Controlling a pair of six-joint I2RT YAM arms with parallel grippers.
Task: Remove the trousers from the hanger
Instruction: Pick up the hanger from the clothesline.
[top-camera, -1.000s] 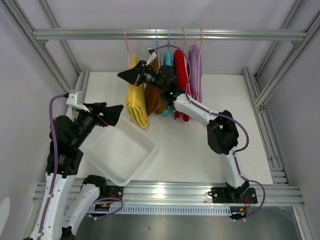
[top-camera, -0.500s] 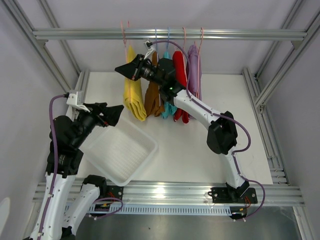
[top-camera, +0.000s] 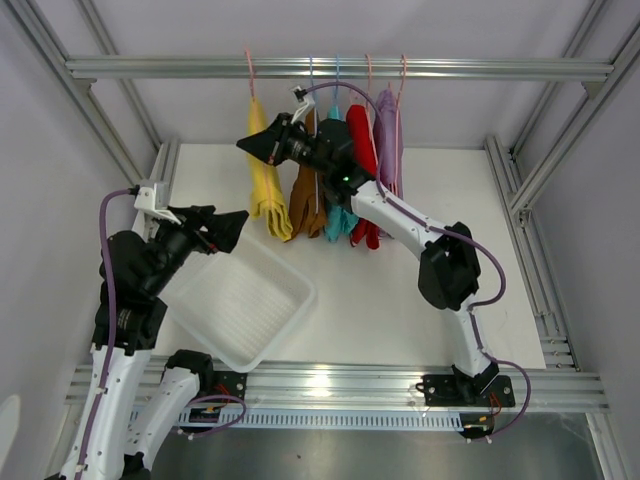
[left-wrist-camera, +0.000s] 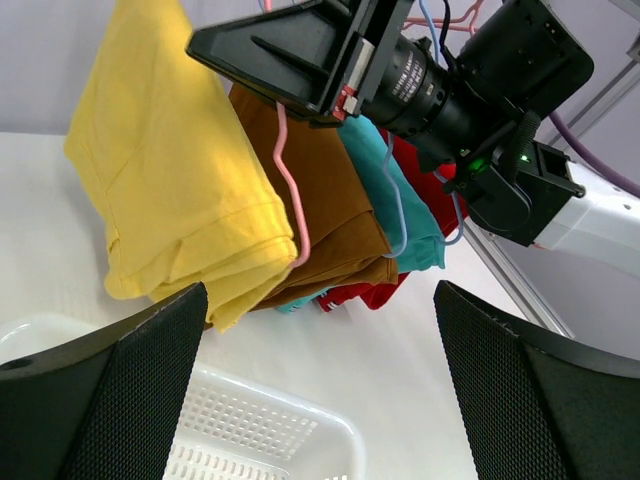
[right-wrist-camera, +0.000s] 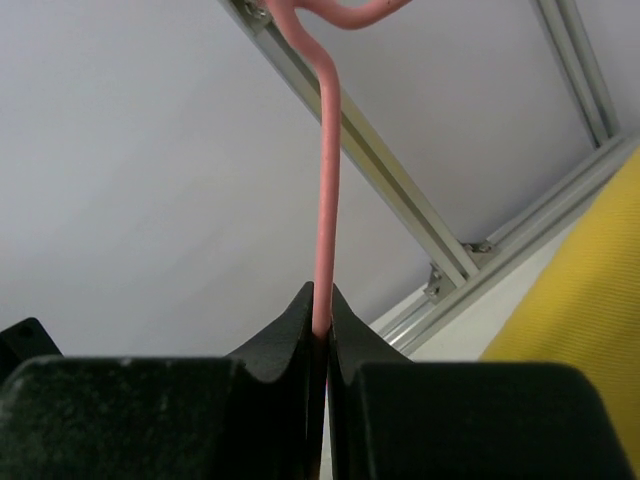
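- Under the rail (top-camera: 340, 68), clamped tighter than before in right gripper (right-wrist-camera: 322, 318) jaws: pink hanger (right-wrist-camera: 323, 190).
- On it, shifted slightly left: yellow trousers (top-camera: 266, 190).
- By tray (top-camera: 292, 300), jaws wide apart, unchanged: left gripper (top-camera: 238, 222).

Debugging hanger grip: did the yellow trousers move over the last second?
Yes. The yellow trousers shifted slightly up-frame toward the rail; their lower end now clears the tray edge.
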